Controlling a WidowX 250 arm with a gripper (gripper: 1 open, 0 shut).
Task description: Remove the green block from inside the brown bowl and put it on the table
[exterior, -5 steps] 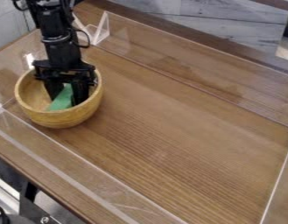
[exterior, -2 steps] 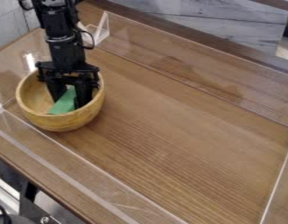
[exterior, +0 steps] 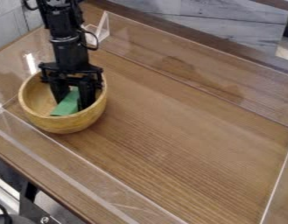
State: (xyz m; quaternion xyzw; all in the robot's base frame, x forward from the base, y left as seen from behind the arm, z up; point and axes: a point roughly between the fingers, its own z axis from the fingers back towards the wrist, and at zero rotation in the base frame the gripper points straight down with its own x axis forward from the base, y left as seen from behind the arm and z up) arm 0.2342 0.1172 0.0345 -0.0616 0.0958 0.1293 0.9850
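While the claw [exterior: 73, 94] pinches the green block [exterior: 66, 106] inside the bowl [exterior: 42, 117], we see its long axis slanting toward the near rim.

1. No text, labels, brands, numbers or signs can be read.
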